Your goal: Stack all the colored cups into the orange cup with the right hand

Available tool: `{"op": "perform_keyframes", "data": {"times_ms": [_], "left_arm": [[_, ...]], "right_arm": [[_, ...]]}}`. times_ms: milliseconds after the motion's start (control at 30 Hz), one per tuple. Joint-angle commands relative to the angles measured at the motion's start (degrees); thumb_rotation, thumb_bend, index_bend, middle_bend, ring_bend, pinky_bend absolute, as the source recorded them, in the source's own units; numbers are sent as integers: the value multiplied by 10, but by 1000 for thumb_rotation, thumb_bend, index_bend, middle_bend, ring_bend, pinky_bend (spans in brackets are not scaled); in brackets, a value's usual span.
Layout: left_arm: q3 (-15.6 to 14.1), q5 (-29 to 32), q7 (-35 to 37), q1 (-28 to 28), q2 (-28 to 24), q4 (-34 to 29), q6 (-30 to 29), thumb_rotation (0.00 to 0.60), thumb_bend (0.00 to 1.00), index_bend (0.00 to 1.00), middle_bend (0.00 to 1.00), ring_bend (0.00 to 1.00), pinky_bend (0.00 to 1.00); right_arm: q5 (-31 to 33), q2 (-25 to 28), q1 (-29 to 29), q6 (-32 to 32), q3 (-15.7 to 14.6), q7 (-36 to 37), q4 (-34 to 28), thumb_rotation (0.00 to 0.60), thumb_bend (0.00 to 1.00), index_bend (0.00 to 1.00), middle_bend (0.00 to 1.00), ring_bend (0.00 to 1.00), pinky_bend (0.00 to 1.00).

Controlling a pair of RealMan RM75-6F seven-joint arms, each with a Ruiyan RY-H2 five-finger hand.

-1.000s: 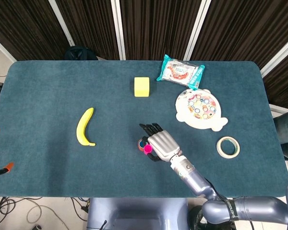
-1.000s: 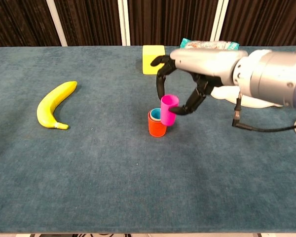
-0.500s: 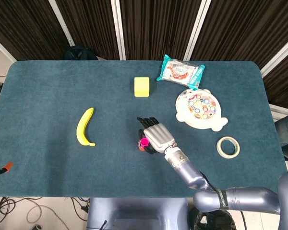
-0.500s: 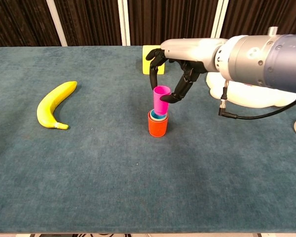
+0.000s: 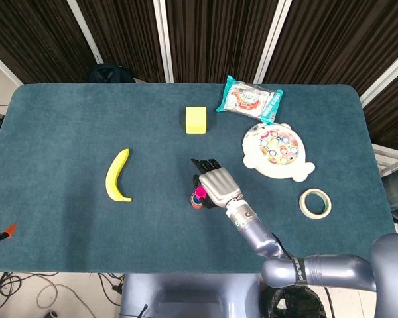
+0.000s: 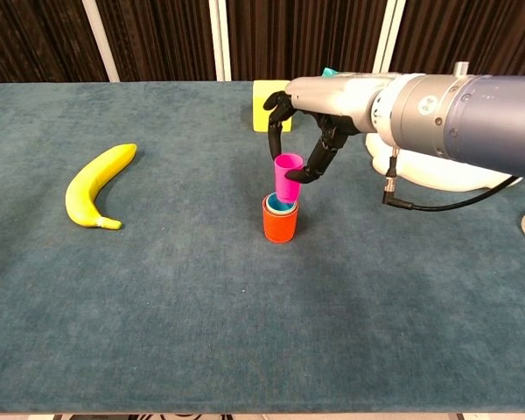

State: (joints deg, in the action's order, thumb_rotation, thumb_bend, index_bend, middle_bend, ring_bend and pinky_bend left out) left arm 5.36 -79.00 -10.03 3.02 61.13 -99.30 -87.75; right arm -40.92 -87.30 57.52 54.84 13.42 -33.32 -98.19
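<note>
Banana [image 5: 117,176], yellow, lies on the blue-green table cloth [image 5: 66,126] at the left, well apart from the cups; the chest view shows it curved, stem end toward the robot.

Orange cup [image 6: 278,220] stands upright near the table's middle. A blue cup [image 6: 272,205] is nested inside it, with only its rim showing above the orange rim. A pink cup [image 6: 287,180] stands in the mouth of the blue cup, upright to slightly tilted, with most of its height above the stack.

Right hand [image 6: 319,109] reaches over the stack from the right. Its dark fingers [image 6: 316,164] curve down and pinch the pink cup near its rim: fingers on the left, thumb on the right. In the head view the hand [image 5: 216,185] covers most of the stack, with only a spot of pink and the orange edge visible beside it.

Yellow block [image 5: 196,120] sits behind the stack, apart from it. Snack packet [image 5: 249,99] lies at the far edge. White fishing-game toy [image 5: 276,150] rests right of the hand. Tape roll [image 5: 315,203] lies flat further right, nearer the robot.

Left hand: at the far left edge of the head view, not in the chest view.
</note>
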Motion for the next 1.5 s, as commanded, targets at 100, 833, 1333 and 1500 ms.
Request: {"op": "perform_keyframes", "data": {"times_ms": [100,833,1333,1500], "left_arm": [[-1,0,-1,0,0,0,1,600,0,0,0,0,39],[-1,-1,-2,1,2,1,2,600,0,0,0,0,39],[0,0,0,0,0,1,1,600,0,0,0,0,39],[0,0,0,0,0,1,1,600,0,0,0,0,39]], "right_arm": [[-5,-2,0,2,-5,5,0,600,440,498,0,96,100],[-11,-15,1,5,-15,21,3,600,440,499,0,97,100],[-2,-25,5,-1,-21,23,14,600,440,298,0,97,100],[2,-23,5,-3,-23,24,11,600,440,270,0,97,101]]}}
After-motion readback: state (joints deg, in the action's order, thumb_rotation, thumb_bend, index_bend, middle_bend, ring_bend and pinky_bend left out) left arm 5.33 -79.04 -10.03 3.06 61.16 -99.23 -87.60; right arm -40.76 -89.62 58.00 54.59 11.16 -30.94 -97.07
